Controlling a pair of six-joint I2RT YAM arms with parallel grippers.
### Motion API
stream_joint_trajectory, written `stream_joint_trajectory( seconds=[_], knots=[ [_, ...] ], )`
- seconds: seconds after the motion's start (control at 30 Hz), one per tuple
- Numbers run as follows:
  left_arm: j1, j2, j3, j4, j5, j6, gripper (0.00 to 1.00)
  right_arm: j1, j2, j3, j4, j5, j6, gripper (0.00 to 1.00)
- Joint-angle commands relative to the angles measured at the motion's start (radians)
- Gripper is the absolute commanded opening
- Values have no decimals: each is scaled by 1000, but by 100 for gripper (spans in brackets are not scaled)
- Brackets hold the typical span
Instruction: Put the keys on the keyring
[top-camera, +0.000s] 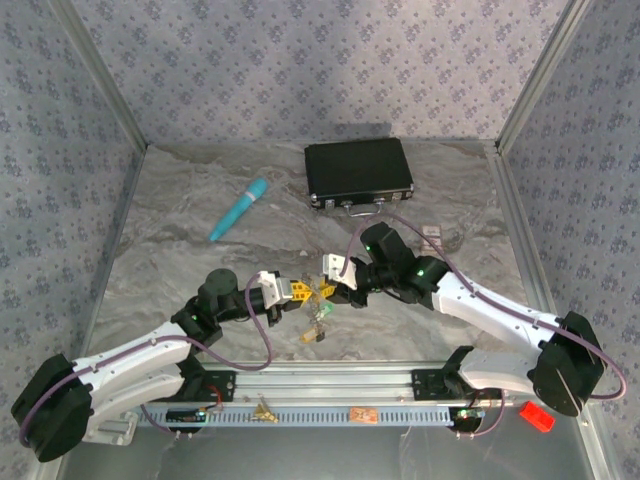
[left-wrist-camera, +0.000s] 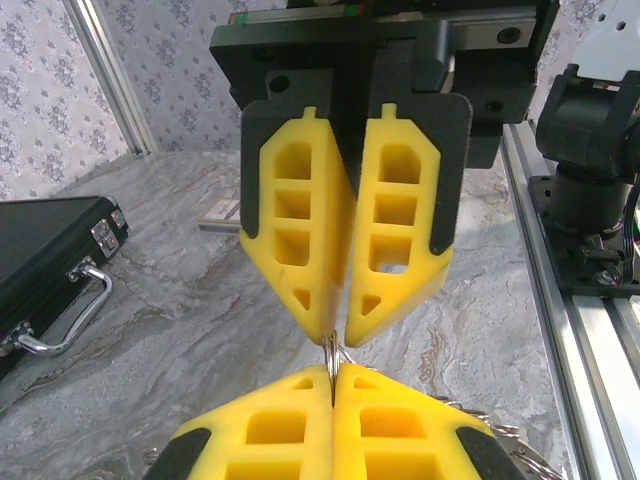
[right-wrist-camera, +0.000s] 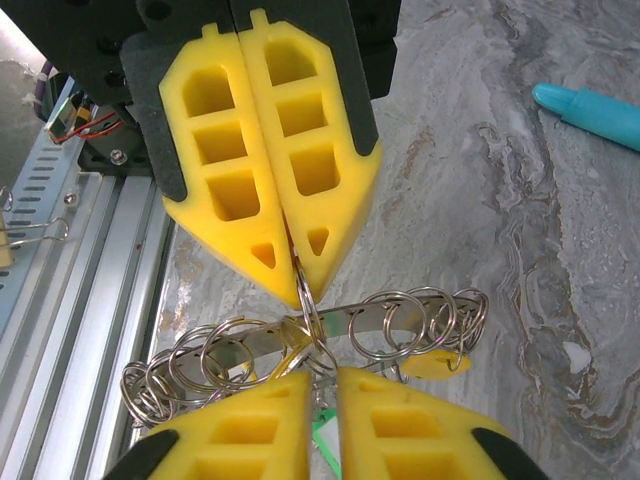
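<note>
The keyring (right-wrist-camera: 361, 314), a flat grey metal band with holes, hangs above the table and carries many split rings. A yellow tag (right-wrist-camera: 435, 365) and a green tag (right-wrist-camera: 326, 436) of the keys dangle from it. The bunch of keys (top-camera: 315, 330) hangs low between the two arms. My left gripper (left-wrist-camera: 333, 380) is shut on one split ring (left-wrist-camera: 335, 352), seen edge-on. It also comes from the top in the right wrist view (right-wrist-camera: 298, 290). My right gripper (right-wrist-camera: 324, 385) meets it tip to tip (left-wrist-camera: 342, 335), jaws a sliver apart and not yet pinching that ring. Both grippers (top-camera: 305, 293) (top-camera: 335, 288) meet mid-table.
A black case (top-camera: 358, 172) lies at the back, its handle facing the arms. A teal pen (top-camera: 240, 208) lies to its left. The aluminium rail (top-camera: 330, 385) runs along the near edge, with small clips and an orange tag (top-camera: 362, 414) on it. A red piece (top-camera: 537, 415) sits at the near right.
</note>
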Motion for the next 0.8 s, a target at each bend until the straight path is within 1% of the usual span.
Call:
stream_joint_trajectory(
  seconds=[0.0,0.13,0.2,0.27,0.3,0.4,0.57,0.77],
  knots=[
    [0,-20,24,35,31,19,0,4,3,35,-27,-27,-11,12],
    [-1,-21,27,31,31,20,0,2,5,42,-47,-27,-23,9],
    [-1,-19,28,33,32,20,0,2,7,45,-49,-23,-25,10],
    [-1,-16,28,35,37,20,0,3,8,43,-36,-2,-18,22],
    [-1,-15,28,34,39,19,0,2,6,40,-24,9,-14,26],
    [0,-15,28,34,42,19,0,4,4,37,-4,33,-9,31],
    [-1,-11,28,40,43,17,0,8,18,45,-4,13,-11,33],
    [-1,-8,30,42,46,18,0,17,33,51,11,3,-7,30]
  ],
)
